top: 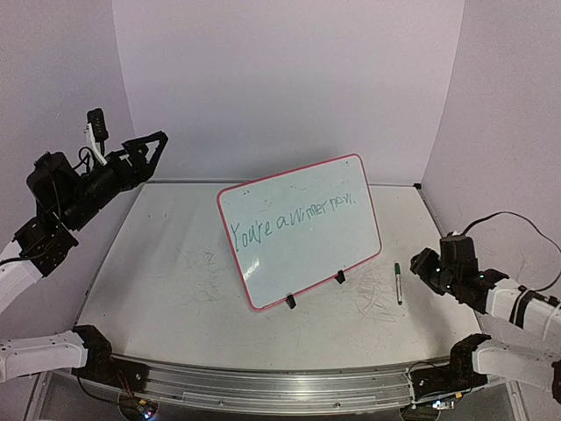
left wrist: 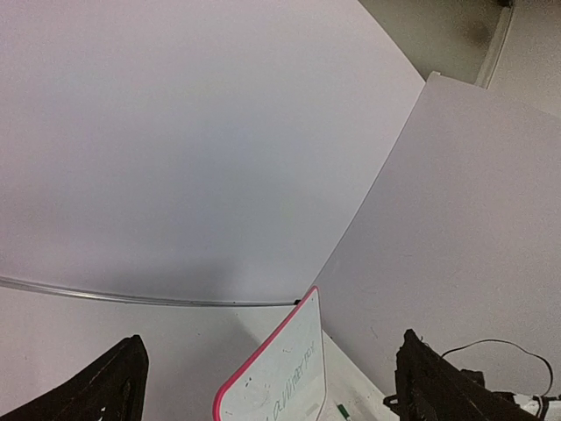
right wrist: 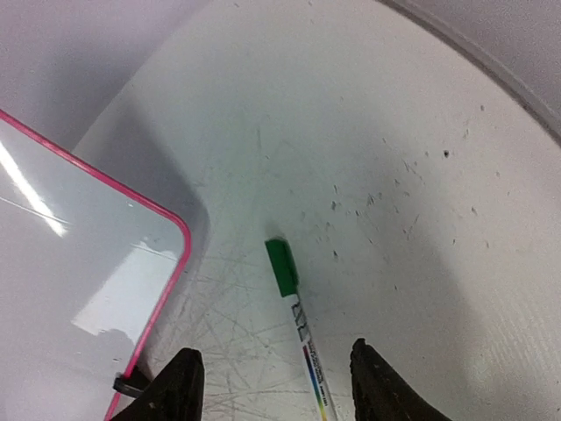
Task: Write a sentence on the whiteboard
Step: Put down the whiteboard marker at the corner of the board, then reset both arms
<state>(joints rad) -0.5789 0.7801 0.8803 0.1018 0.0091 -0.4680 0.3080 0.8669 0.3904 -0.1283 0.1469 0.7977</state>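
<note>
The whiteboard [top: 302, 232], glossy white in a pink-red frame, stands tilted on two black clip feet at the table's middle. The sentence [top: 294, 217] crosses it in thin green handwriting. A green-capped marker [top: 397, 282] lies flat on the table to the right of the board. My right gripper [right wrist: 276, 351] hovers low over the marker [right wrist: 298, 324], open, with both fingers apart from the barrel. My left gripper [top: 159, 147] is raised at the far left, open and holding nothing. From there the whiteboard [left wrist: 280, 373] shows at a slant below, and the sentence [left wrist: 294, 381] is partly visible.
The tabletop [top: 175, 263] carries faint grey scribble marks in front of and beside the board. Lilac walls close in the back and both sides. A black clip foot [right wrist: 127, 384] of the board sits close to my right gripper's left finger.
</note>
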